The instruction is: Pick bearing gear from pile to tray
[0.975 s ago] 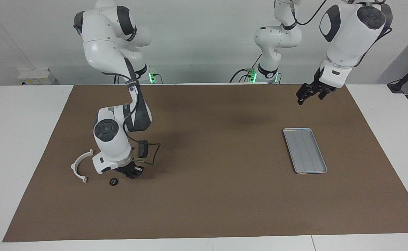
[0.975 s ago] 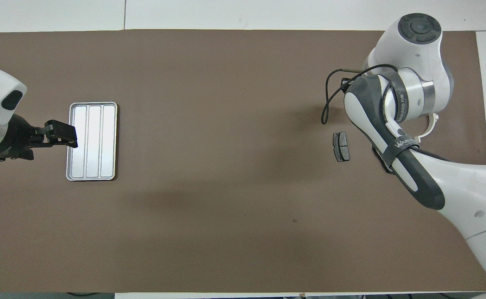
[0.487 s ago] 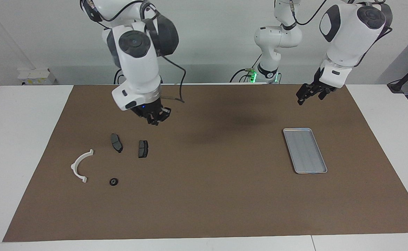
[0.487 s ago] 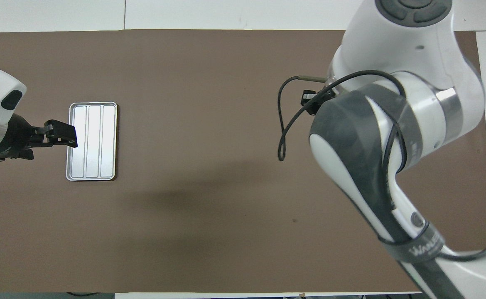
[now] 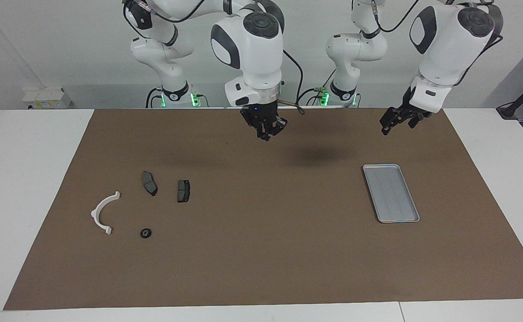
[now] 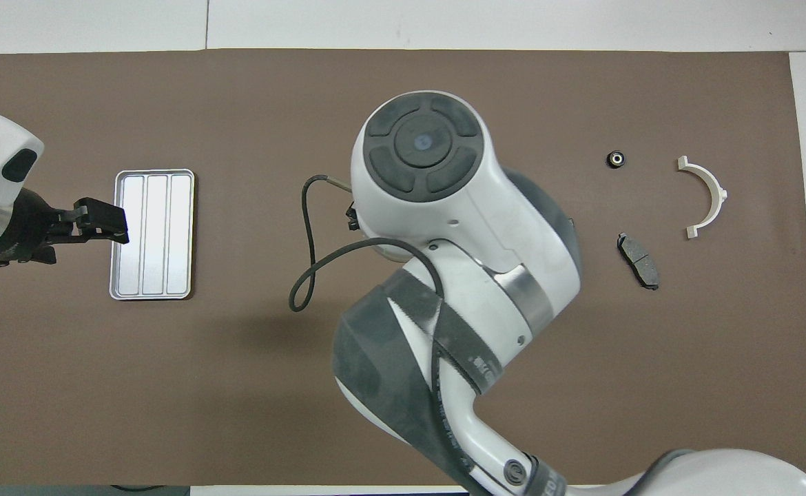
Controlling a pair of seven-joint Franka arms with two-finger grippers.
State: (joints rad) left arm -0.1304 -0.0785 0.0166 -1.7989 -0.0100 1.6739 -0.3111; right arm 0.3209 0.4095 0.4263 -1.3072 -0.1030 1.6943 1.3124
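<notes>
The one small black round piece (image 5: 145, 233), which I take for the bearing gear, lies flat on the brown surface (image 5: 261, 250) well apart from the tray (image 5: 391, 193), toward the right arm's end of the table. It has not reached the tray, whose ribbed bottom shows nothing on it.

It looks small, stiff and light, with a hole in its middle facing up. I judge it smooth enough to slip or skid if pinched off-centre, so the best hold is straight down across its outer rim. It should take a firm squeeze without damage.

By count there are:
- one round piece
- one white half-ring bracket (image 5: 103, 212), just beside the round piece
- two dark brake pads (image 5: 149, 183) (image 5: 183, 191), nearer to the robots than the round piece
- one tray

The overhead view shows only one pad, because the right arm covers the other.

The right gripper (image 5: 265, 127) hangs in the air over bare surface between the tray and the pile. I cannot tell how its fingers stand or whether they carry anything. The left gripper (image 5: 389, 123) waits in the air close to the tray, and its fingers are wide open.
</notes>
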